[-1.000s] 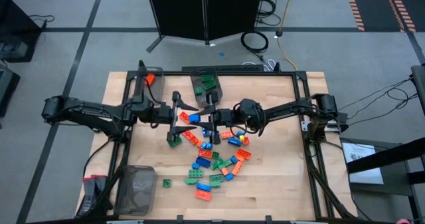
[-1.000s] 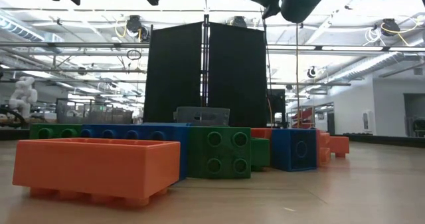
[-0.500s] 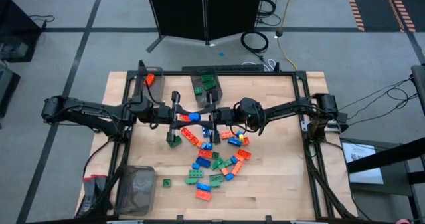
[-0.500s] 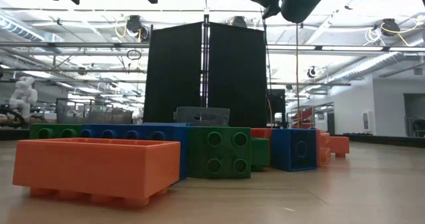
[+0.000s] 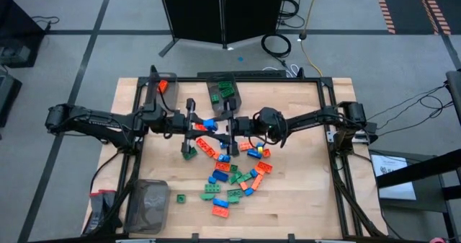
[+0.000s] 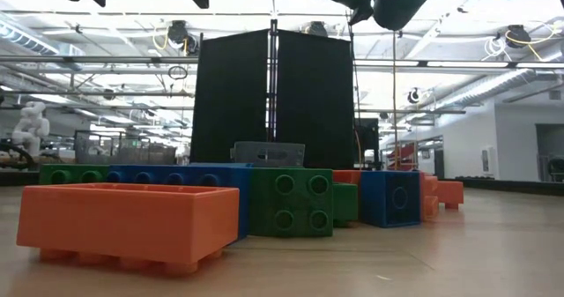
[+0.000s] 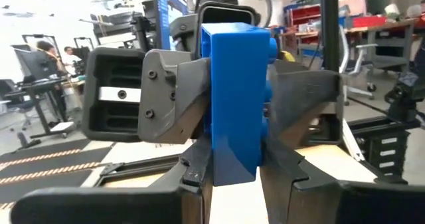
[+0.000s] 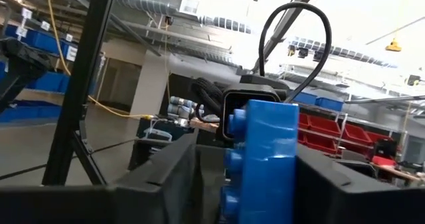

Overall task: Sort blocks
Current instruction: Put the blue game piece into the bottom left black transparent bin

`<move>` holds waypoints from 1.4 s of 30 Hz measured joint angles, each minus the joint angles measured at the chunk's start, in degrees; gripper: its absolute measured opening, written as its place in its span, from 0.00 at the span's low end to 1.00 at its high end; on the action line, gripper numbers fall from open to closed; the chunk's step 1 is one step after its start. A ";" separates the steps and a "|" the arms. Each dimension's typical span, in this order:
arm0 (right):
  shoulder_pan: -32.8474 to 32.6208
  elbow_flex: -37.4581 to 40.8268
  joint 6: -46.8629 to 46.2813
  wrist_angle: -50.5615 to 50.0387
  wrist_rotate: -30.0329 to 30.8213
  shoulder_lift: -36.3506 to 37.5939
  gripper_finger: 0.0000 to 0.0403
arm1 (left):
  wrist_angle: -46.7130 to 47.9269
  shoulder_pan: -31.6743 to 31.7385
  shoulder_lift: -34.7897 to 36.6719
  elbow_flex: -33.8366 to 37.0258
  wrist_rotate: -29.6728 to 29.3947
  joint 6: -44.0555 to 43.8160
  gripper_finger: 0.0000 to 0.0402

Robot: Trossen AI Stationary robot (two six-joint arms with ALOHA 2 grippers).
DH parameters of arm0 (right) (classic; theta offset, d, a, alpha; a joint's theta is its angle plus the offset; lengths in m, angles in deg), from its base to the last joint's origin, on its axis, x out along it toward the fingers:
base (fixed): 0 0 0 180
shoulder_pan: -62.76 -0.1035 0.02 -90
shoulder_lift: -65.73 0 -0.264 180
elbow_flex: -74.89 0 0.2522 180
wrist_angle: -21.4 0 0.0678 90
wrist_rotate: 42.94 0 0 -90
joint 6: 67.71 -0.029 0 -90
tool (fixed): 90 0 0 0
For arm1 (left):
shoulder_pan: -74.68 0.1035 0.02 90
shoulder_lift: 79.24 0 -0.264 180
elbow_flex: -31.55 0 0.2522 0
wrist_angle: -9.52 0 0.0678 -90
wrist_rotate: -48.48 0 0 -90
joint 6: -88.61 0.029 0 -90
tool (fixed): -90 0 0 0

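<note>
Passing a blue block (image 5: pixel 209 123) from one arm to the other, above the middle of the table (image 5: pixel 302 200).

Left gripper (image 5: pixel 202 124) and right gripper (image 5: pixel 225 125) meet nose to nose over the block pile (image 5: pixel 232 174). In the left wrist view the left jaws pinch the blue block between them; in the right wrist view the right jaws stand beside the same block, and whether they grip it I cannot tell. By my judgement this is a handover step. Next, the right arm should back clear, and the left arm should carry the block to a bin (image 5: pixel 148 203); the far bin (image 5: pixel 224 93) holds green ones.
</note>
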 joint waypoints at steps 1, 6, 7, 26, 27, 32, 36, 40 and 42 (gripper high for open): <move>0.02 0.00 0.30 0.00 0.16 0.00 0.54 | -0.02 0.00 0.00 0.00 -0.39 0.02 0.19; 0.00 0.02 1.70 -1.46 0.66 0.64 0.61 | 2.66 0.00 -0.02 0.00 -2.61 0.25 0.19; -0.02 0.02 2.48 -2.61 0.68 1.39 0.62 | 3.74 0.00 0.17 0.00 -3.14 0.33 0.19; -1.12 0.02 4.23 -52.42 1.01 29.36 0.60 | 52.88 -11.76 15.33 0.00 -5.84 -27.98 0.19; -1.12 0.02 4.05 -53.35 1.38 30.15 0.60 | 54.82 -13.70 15.46 0.00 -5.39 -30.78 0.19; -1.12 0.02 3.55 -56.16 4.11 30.79 0.60 | 62.11 -23.50 15.50 0.00 -1.08 -45.95 0.19; -1.12 0.02 3.23 -55.89 4.20 30.34 0.60 | 64.29 -31.68 15.50 0.00 -0.88 -56.12 0.19; -1.12 0.02 1.41 -57.03 4.20 30.12 0.60 | 64.53 -39.39 15.43 0.00 -0.82 -65.97 0.19; -1.12 0.02 0.83 -57.31 4.20 30.21 0.60 | 65.68 -43.40 15.34 -0.02 -1.01 -70.14 0.19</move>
